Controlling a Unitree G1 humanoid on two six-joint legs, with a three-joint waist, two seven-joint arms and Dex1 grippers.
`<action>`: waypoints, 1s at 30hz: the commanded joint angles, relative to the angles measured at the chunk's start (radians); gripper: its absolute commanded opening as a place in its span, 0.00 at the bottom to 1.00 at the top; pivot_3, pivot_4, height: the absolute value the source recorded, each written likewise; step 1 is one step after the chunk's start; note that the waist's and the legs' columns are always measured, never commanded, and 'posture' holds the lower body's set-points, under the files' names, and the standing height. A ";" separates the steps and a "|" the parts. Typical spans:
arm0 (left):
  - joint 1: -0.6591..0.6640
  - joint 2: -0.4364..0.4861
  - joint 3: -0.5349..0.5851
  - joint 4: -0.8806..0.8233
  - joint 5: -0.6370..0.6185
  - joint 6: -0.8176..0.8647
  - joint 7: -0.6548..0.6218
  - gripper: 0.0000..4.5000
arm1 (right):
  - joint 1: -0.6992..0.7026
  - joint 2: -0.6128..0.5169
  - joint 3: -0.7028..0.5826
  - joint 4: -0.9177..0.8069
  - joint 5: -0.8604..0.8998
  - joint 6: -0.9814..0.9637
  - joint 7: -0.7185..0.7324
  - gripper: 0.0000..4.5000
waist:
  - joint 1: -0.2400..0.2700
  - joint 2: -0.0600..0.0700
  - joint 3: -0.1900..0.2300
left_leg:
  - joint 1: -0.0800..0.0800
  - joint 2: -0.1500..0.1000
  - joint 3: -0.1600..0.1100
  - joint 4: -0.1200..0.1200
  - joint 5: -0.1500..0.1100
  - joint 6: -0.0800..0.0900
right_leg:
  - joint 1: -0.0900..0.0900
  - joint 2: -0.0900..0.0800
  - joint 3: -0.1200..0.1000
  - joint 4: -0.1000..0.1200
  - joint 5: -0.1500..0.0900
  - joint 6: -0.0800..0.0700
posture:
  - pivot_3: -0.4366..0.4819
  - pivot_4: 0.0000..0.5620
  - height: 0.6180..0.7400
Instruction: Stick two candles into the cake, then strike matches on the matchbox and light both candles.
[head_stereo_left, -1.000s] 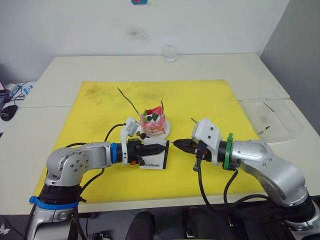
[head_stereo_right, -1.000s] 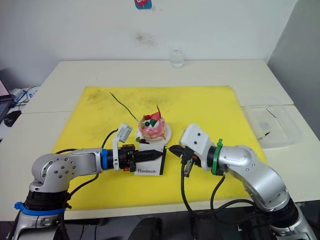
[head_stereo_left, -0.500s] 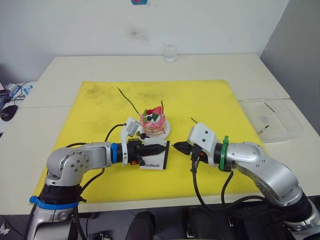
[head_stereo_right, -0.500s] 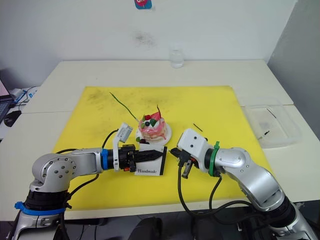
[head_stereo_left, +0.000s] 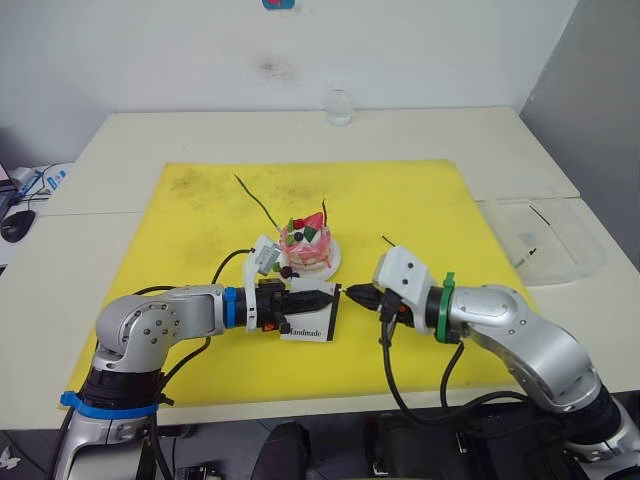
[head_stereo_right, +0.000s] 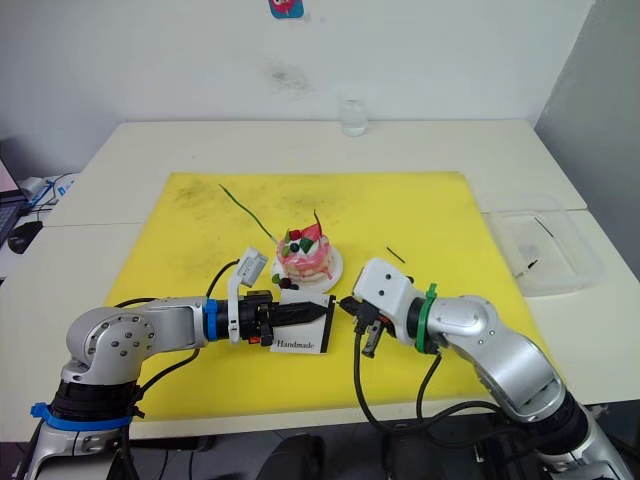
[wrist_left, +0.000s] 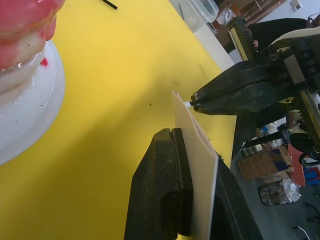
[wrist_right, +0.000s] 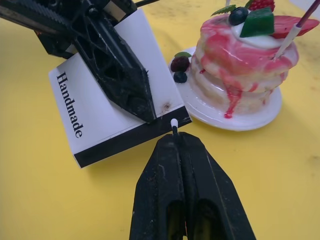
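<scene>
Since the earlier frames the right arm had slid in toward the matchbox, closing the gap; the left arm and box hardly moved.

Yellow mat (head_stereo_left: 200, 200) covered the table's middle; a clear tray (head_stereo_left: 545, 240) sat off its right edge with a couple of thin dark sticks in it.

Left gripper (head_stereo_left: 318, 299) was clamped on the matchbox (wrist_right: 107, 112), holding it just in front of the cake plate with the black strip toward the other arm. Right gripper (wrist_right: 175, 142) was pinched narrow on a match (wrist_right: 174, 125); only its white tip showed past the fingers, touching or just off the strip.

Cake (head_stereo_left: 306, 246) sat on its plate directly behind the box. Dark red candle (head_stereo_left: 325, 212) stood in it. Green candle (head_stereo_left: 256, 200) looked to lean out to the left from the cake's top; seating depth unclear. One spare match (head_stereo_left: 388, 241) lay on the mat near the right wrist.

Progress, my read: candles placed, strike pending, no flame visible, both wicks unlit.
</scene>
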 joint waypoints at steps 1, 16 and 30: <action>-0.007 -0.003 -0.001 -0.027 0.001 -0.016 -0.012 0.00 | -0.019 0.004 0.004 -0.014 -0.005 -0.019 0.005 0.01 | 0.000 0.000 0.000 | 0.000 0.000 0.000 0.000 0.000 0.000 | 0.000 0.000 0.000 0.000 0.000 0.000 | 0.48 0.27 1.00; 0.019 0.015 -0.015 -0.075 -0.027 0.014 -0.047 0.00 | -0.042 0.080 -0.028 0.028 -0.052 -0.054 -0.077 0.01 | -0.001 0.000 0.000 | 0.000 0.000 0.000 0.001 0.000 0.000 | 0.000 0.000 0.000 0.000 0.000 0.000 | 0.48 0.27 1.00; 0.116 0.136 0.081 -0.072 -0.009 0.002 -0.057 0.00 | -0.093 0.100 -0.178 -0.078 0.059 0.068 -0.091 0.01 | -0.005 0.000 0.000 | 0.000 0.001 0.000 0.002 0.000 0.000 | 0.000 0.000 0.001 0.001 0.000 0.000 | 0.48 0.27 1.00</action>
